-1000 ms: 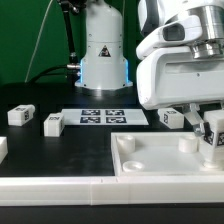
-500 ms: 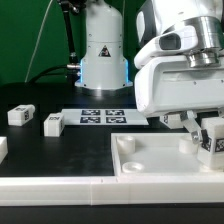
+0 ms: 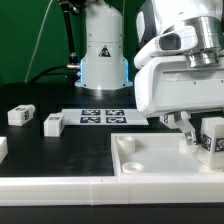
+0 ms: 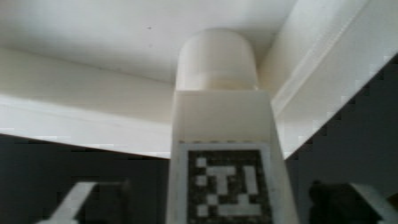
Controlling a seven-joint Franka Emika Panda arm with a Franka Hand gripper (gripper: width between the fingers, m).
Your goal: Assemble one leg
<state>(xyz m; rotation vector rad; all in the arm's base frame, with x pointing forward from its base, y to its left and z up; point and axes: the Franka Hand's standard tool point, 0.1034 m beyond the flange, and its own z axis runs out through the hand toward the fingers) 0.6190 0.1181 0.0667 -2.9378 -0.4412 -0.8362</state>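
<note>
One leg (image 3: pixel 212 138) stands upright at the near corner of the white square panel (image 3: pixel 150 162), at the exterior view's right edge, tag facing out. In the wrist view the leg (image 4: pixel 222 110) points its rounded end into the panel's rimmed corner (image 4: pixel 107 60). My gripper (image 3: pixel 208 138) straddles it, open: one finger (image 3: pixel 185 128) stands a small gap off the leg. In the wrist view the gripper (image 4: pixel 214 205) shows dark gaps between both fingers (image 4: pixel 80 200) and the leg.
Two more legs (image 3: pixel 20 115) (image 3: pixel 53 122) lie at the exterior view's left, and another (image 3: pixel 172 118) lies behind the panel. The marker board (image 3: pixel 100 117) lies mid-table before the robot base (image 3: pixel 103 60). A white rail (image 3: pixel 60 187) runs along the front.
The visible finger has moved away from the leg toward the exterior view's left, opening a gap. The leg has stayed upright at the panel's corner.
</note>
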